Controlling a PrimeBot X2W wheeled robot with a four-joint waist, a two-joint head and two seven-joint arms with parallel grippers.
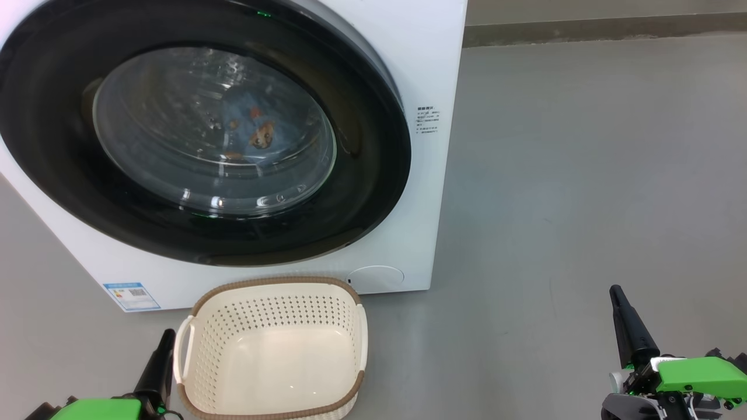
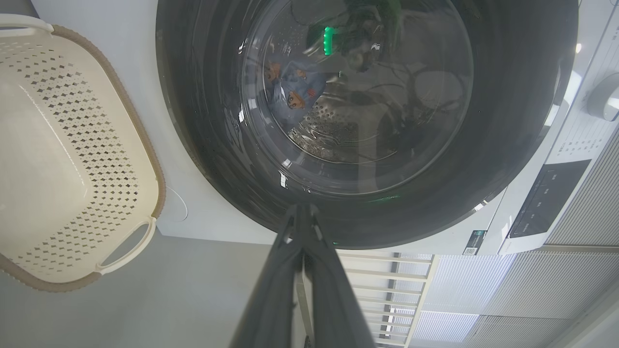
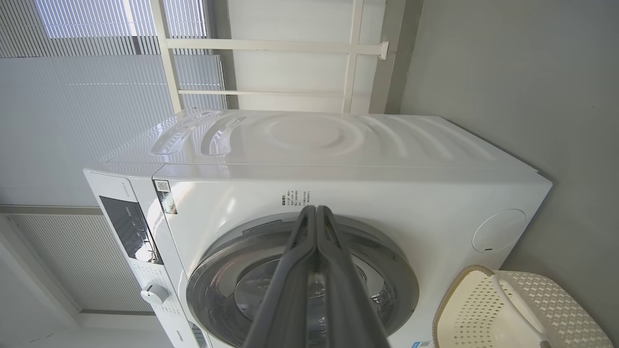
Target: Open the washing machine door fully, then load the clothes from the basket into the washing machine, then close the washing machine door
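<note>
Blue bear-print clothes [image 1: 257,125] sit in the drum [image 2: 329,130] behind the shut washing machine door [image 1: 362,175]. Basket [image 1: 268,287] empty on the floor [image 1: 583,175], just before the washing machine [image 1: 426,70]. Left fingers [image 1: 156,364] and right fingers [image 1: 629,329] clenched, holding nothing.

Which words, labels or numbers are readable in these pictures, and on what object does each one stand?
Nothing is legible.
Blue label, washing machine front, low: too small.
Black print beside the washing machine door: too small.
Control panel markings: blurred.
QR sticker: code only, no words.
</note>
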